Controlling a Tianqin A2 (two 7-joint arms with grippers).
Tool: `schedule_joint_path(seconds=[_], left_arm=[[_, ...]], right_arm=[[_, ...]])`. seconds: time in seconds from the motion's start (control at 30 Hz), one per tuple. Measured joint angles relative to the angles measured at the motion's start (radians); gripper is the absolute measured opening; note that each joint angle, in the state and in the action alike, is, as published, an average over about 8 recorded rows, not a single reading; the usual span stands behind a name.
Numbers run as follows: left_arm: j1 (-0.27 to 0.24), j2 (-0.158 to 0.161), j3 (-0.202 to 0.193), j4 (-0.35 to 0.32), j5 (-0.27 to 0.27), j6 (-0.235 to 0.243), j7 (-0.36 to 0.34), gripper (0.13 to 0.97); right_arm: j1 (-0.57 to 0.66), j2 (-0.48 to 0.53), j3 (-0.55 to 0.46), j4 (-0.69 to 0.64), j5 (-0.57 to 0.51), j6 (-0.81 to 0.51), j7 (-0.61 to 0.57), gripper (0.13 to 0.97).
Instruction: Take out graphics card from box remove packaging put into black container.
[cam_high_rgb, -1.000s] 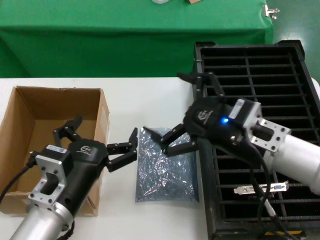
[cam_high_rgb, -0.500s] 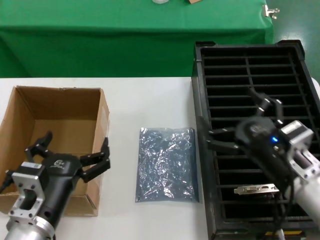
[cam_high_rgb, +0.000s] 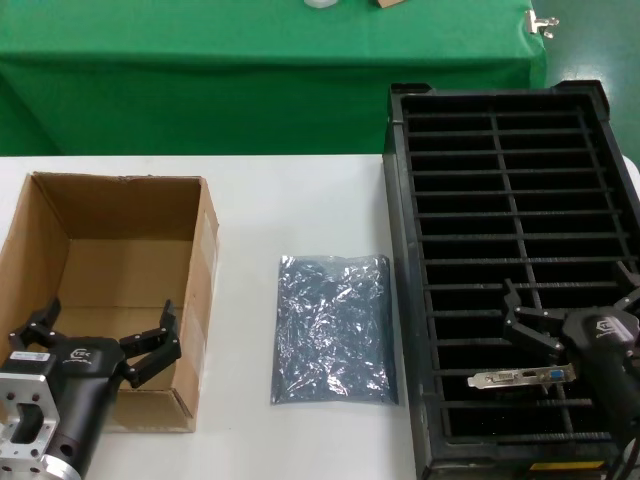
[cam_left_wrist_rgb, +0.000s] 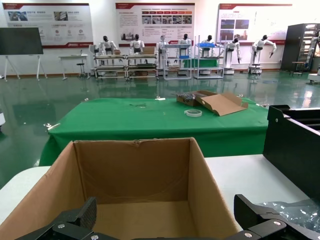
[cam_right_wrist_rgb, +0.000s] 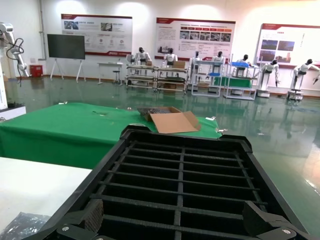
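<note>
The graphics card (cam_high_rgb: 522, 377) lies in a near slot of the black container (cam_high_rgb: 497, 98), right tool (cam_high_rgb: 575, 318) wide above it; left tool (cam_high_rgb: 105, 335) wide over the box (cam_high_rgb: 116, 215), packaging (cam_high_rgb: 332, 327) between them on the surface (cam_high_rgb: 290, 190).

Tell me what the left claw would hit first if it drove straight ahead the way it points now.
Probably the box: the open left claw faces into its cavity, so the far cardboard wall looks first, though depth is uncertain.

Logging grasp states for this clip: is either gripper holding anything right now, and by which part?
Nothing is held. The left gripper is open over the box; the right gripper is open above the black tray, near the graphics card.
</note>
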Motion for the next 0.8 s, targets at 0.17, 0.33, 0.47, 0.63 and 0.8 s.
schedule_joint_path(seconds=[0.17, 0.33, 0.47, 0.63, 0.8], left_arm=[[0.000, 0.000, 0.000, 0.001, -0.002, -0.001, 0.001, 0.966], [0.000, 0.000, 0.000, 0.001, -0.002, -0.001, 0.001, 0.966], [0.000, 0.000, 0.000, 0.001, -0.002, -0.001, 0.001, 0.966], [0.000, 0.000, 0.000, 0.001, -0.002, -0.001, 0.001, 0.966], [0.000, 0.000, 0.000, 0.001, -0.002, -0.001, 0.001, 0.966]], right_arm=[[-0.002, -0.001, 0.001, 0.000, 0.000, 0.002, 0.000, 0.966], [-0.002, -0.001, 0.002, 0.000, 0.000, 0.002, 0.000, 0.966], [-0.002, -0.001, 0.002, 0.000, 0.000, 0.002, 0.000, 0.966], [-0.002, -0.001, 0.002, 0.000, 0.000, 0.002, 0.000, 0.966], [-0.002, -0.001, 0.002, 0.000, 0.000, 0.002, 0.000, 0.966]])
